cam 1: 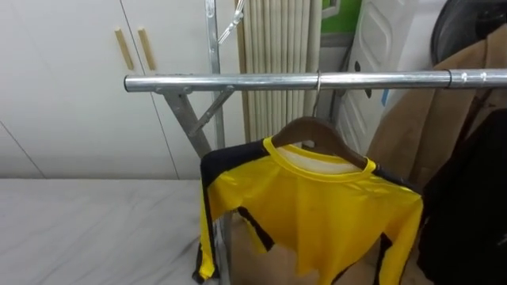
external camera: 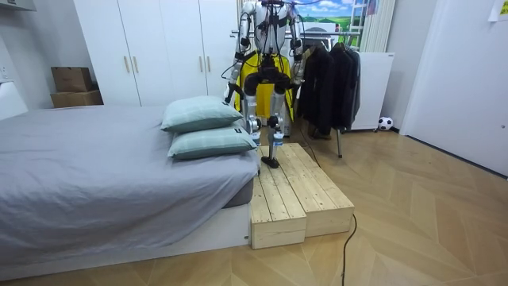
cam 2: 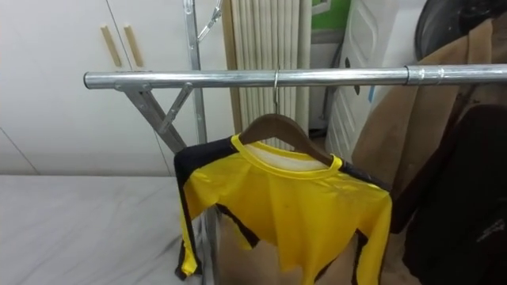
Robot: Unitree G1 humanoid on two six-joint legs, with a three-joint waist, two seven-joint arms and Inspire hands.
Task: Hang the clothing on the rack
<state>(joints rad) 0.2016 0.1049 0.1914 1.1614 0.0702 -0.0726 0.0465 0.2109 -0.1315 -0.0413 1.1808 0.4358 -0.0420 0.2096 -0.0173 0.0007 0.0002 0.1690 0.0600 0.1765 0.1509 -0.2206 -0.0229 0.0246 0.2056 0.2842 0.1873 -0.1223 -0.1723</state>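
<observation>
1. A yellow shirt hangs on a wooden hanger, its hook over the metal rail.
2. A dark coat hangs just beside it.
3. From across the room, the robot stands on a wooden platform beside the bed. Its left hand and right hand are at its sides near the shirt, and whether they are open or closed cannot be told.

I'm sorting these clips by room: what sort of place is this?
Most likely a bedroom: a bed with pillows, white wardrobes, and a clothes rail carrying a yellow shirt on a hanger.
</observation>
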